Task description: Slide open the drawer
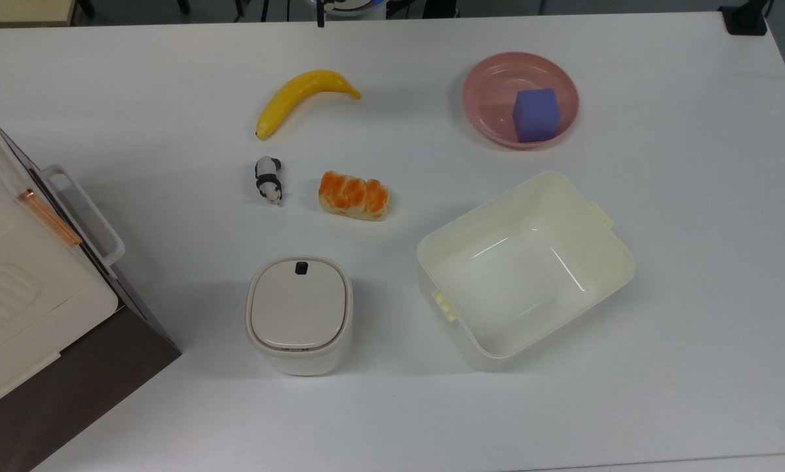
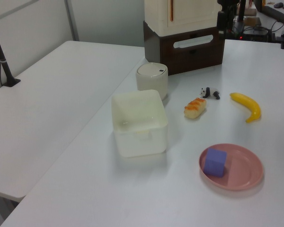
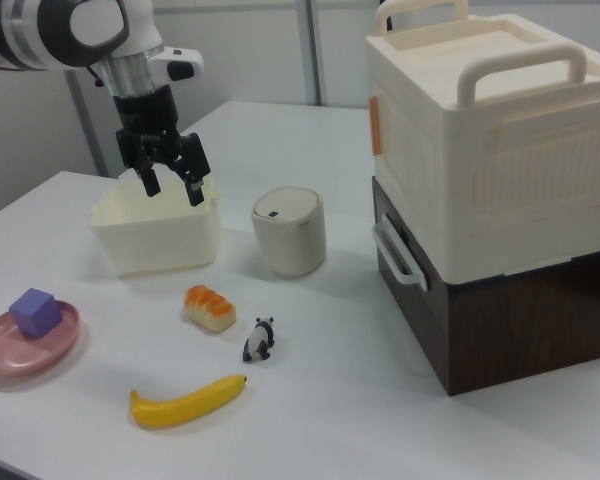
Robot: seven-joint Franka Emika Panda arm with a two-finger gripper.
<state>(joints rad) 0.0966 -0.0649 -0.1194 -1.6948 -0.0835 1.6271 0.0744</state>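
Gripper [image 3: 172,186] hangs in the air with fingers spread wide, holding nothing, up at 10 o'clock in the right view; the drawer [image 3: 405,262] sits at 3 o'clock, shut.

White arm [image 3: 50,25] with grey joints, black jaws.

A robotics lab or test room: plain white tables [image 2: 61,109] pushed side by side, grey partition walls [image 3: 240,50] behind, a clamped black stand [image 2: 2,61] at one edge, and cabled equipment [image 2: 255,23] at the far end. Beside and below the arm's spread black fingers [image 3: 193,185] sit toy props: a plastic banana [image 3: 188,402], fake bread [image 3: 210,307], a panda figure [image 3: 260,339]
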